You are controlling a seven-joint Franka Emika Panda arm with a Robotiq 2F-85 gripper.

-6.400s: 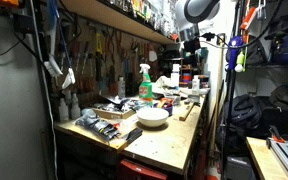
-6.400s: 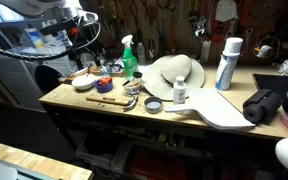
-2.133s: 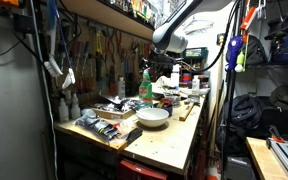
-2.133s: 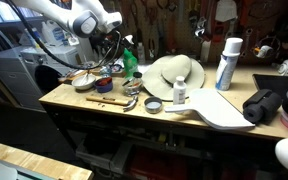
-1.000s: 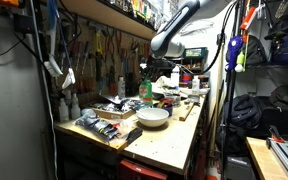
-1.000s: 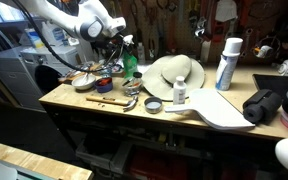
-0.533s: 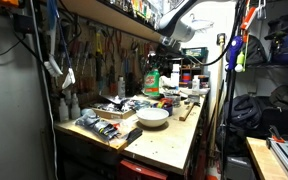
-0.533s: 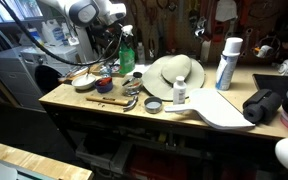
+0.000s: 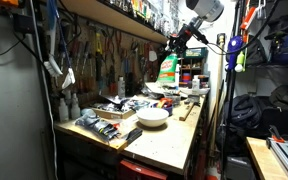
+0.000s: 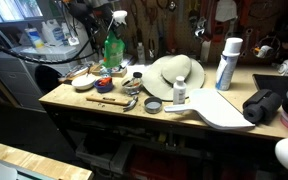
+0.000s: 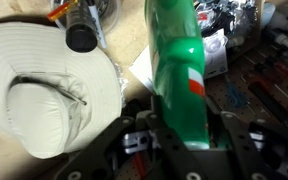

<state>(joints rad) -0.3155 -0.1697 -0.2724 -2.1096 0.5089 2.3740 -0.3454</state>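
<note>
My gripper (image 11: 179,125) is shut on a green spray bottle (image 11: 174,60) with a red and white label, and the bottle's neck fills the space between the jaws. In both exterior views the bottle (image 9: 167,68) (image 10: 113,50) hangs well above the cluttered workbench (image 10: 84,105), held near its white trigger head by the gripper (image 9: 176,42). Below it in the wrist view lies a white brimmed hat (image 11: 44,85).
On the bench stand a white bowl (image 9: 152,116), the hat (image 10: 174,72), a tall white spray can (image 10: 226,62), a small white bottle (image 10: 180,92), a white dustpan (image 10: 219,110) and a black bag (image 10: 267,105). A loaded shelf (image 9: 114,20) runs overhead.
The arm has risen from the bench with the green spray bottle in its grip. The bottle left the surface and now hangs high above the clutter.
</note>
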